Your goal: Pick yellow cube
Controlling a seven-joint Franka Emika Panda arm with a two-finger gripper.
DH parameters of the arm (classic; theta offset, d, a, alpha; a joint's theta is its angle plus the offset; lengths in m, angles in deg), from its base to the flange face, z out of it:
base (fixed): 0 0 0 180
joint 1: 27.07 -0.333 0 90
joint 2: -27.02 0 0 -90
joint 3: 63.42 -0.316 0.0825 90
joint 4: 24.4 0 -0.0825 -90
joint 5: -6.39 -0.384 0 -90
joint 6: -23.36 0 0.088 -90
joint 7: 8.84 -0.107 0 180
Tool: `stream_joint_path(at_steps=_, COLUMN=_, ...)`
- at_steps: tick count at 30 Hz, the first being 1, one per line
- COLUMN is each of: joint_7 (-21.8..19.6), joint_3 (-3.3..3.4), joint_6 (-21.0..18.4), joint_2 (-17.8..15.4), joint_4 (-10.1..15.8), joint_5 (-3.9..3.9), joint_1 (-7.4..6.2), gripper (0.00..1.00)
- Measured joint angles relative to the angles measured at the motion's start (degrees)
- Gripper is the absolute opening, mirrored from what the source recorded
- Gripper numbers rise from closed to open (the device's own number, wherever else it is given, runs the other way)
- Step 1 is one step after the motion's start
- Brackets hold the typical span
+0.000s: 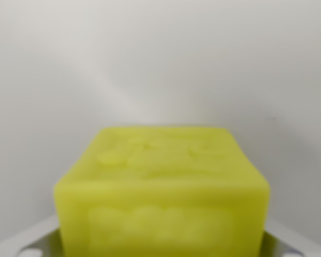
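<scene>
A yellow cube [161, 187] fills the lower middle of the wrist view, very close and blurred, with faint raised marks on its top and front faces. Grey finger parts show at the bottom left [27, 241] and bottom right [291, 243] corners, pressed against the cube's two sides. My gripper [160, 249] is shut on the cube. The cube's lower part runs out of the frame, so I cannot see what is under it.
Behind the cube there is only a plain pale grey-white surface [160, 59], with a soft bright streak running up from the cube towards the upper left.
</scene>
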Motion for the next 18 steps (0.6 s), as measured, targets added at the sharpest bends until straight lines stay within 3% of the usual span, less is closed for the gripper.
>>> stream_joint_path(at_steps=18, joint_7=-0.37, joint_3=0.0, joint_6=-3.13, joint_2=-4.29, joint_4=1.13, joint_5=0.54, joint_1=0.08, gripper=0.0)
